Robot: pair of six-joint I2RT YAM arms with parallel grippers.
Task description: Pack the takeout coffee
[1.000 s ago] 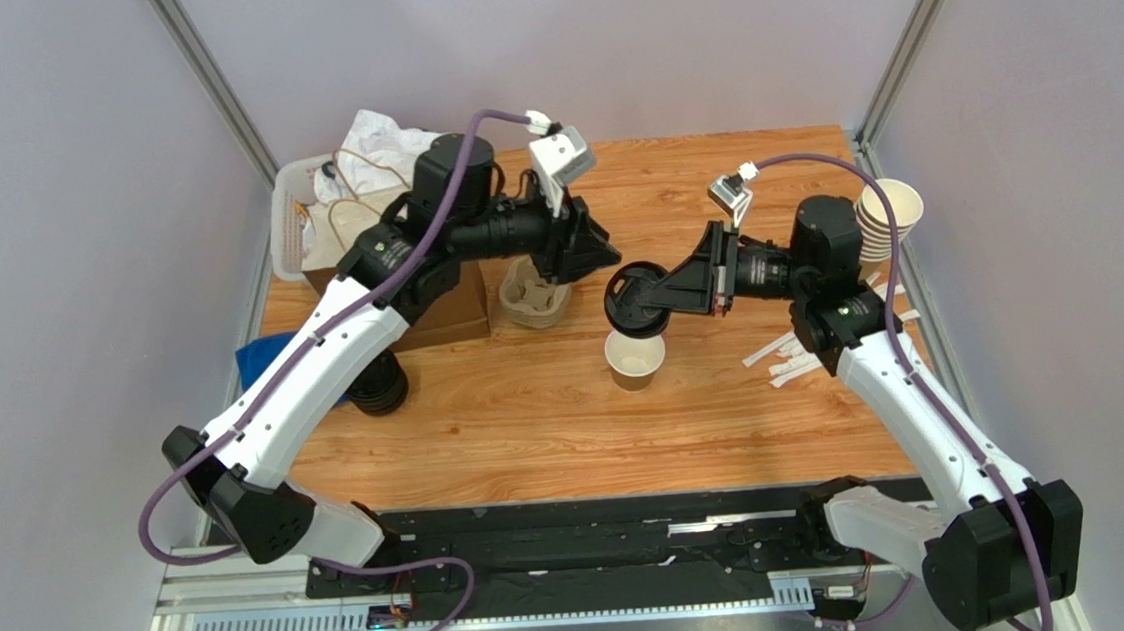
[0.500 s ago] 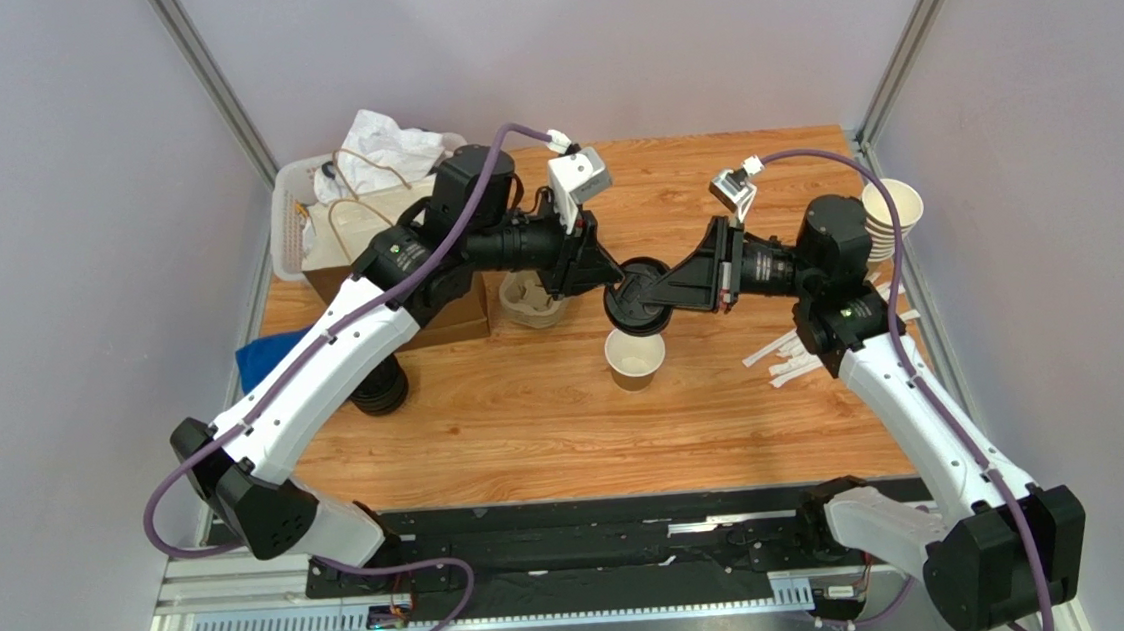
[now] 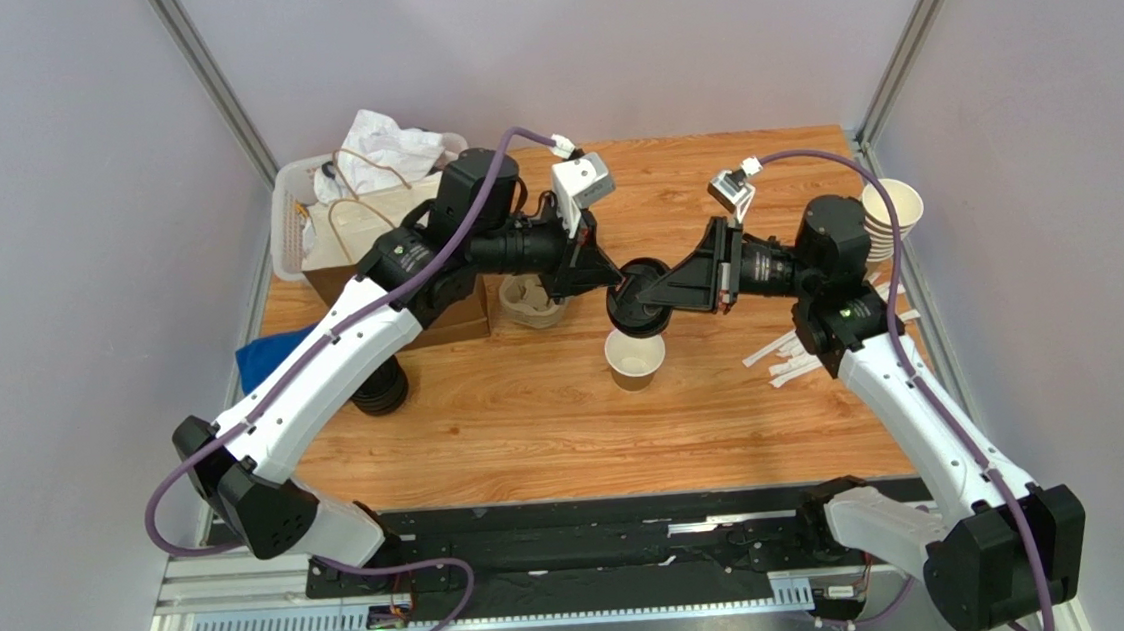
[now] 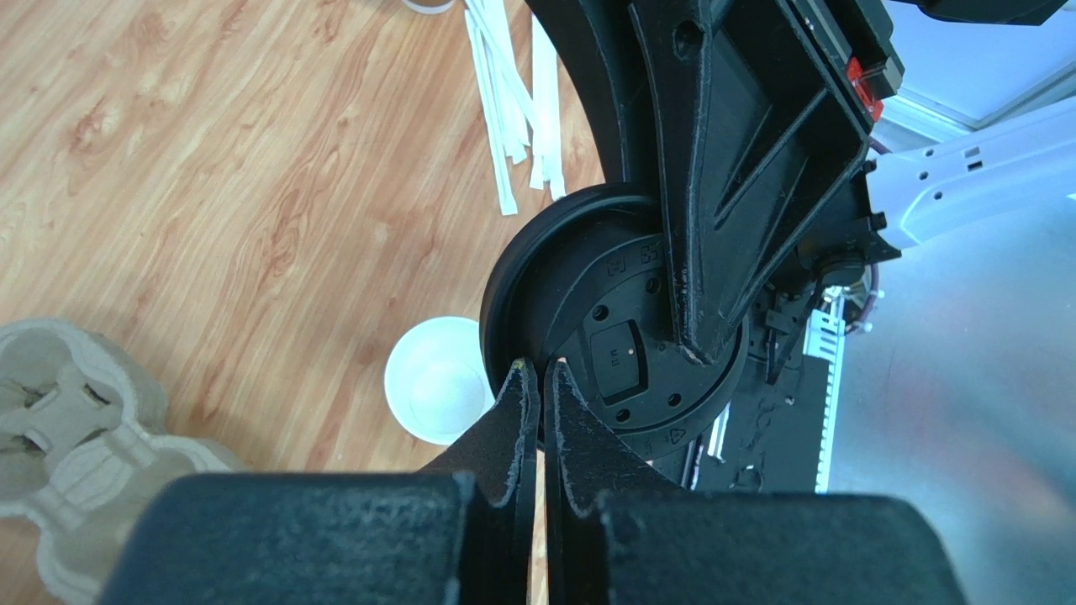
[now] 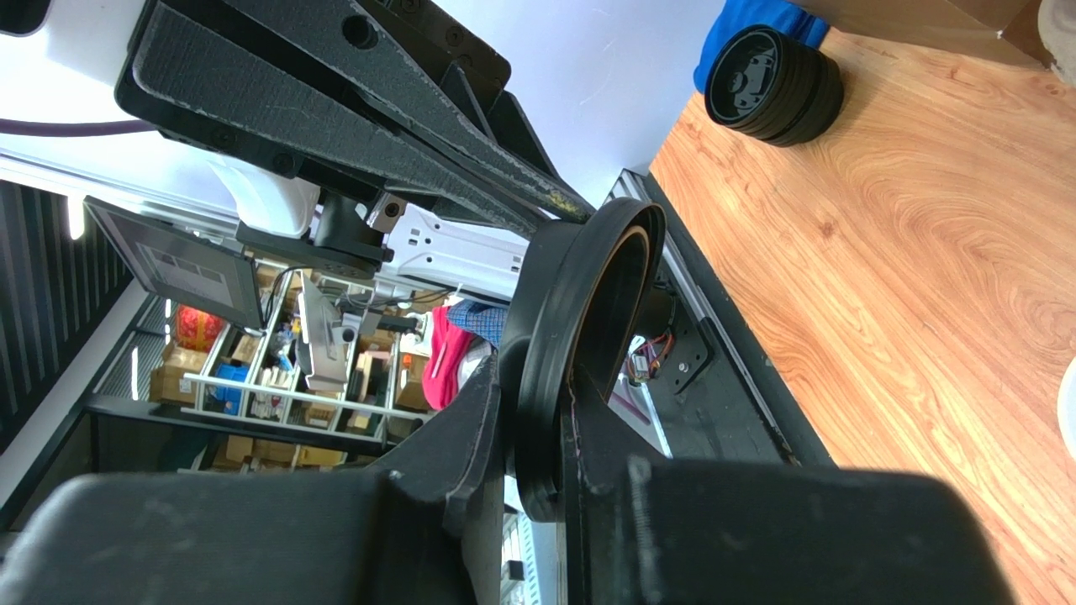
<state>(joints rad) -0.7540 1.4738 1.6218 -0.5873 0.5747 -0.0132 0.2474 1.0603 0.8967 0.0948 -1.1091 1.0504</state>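
Note:
The takeout coffee's cup (image 3: 635, 355) stands on the table without its lid, white inside (image 4: 436, 378). Above it my right gripper (image 3: 653, 297) is shut on the round black lid (image 3: 639, 295), which it holds on edge. In the right wrist view the lid (image 5: 594, 315) sits clamped between that gripper's (image 5: 543, 416) fingers. My left gripper (image 3: 607, 276) comes in from the left, shut. Its tips (image 4: 539, 368) meet the lid's rim (image 4: 568, 290); I cannot tell whether they pinch it.
A cardboard cup carrier (image 3: 534, 300) lies left of the cup beside a brown box (image 3: 447, 302). A stack of black lids (image 3: 378, 387) stands front left. Stacked paper cups (image 3: 885, 223) and white sticks (image 3: 783, 359) are on the right, and a white bin (image 3: 297, 216) back left.
My left gripper has moved slightly down at the lid's rim and closed from half open to shut. The right gripper has held the lid almost still.

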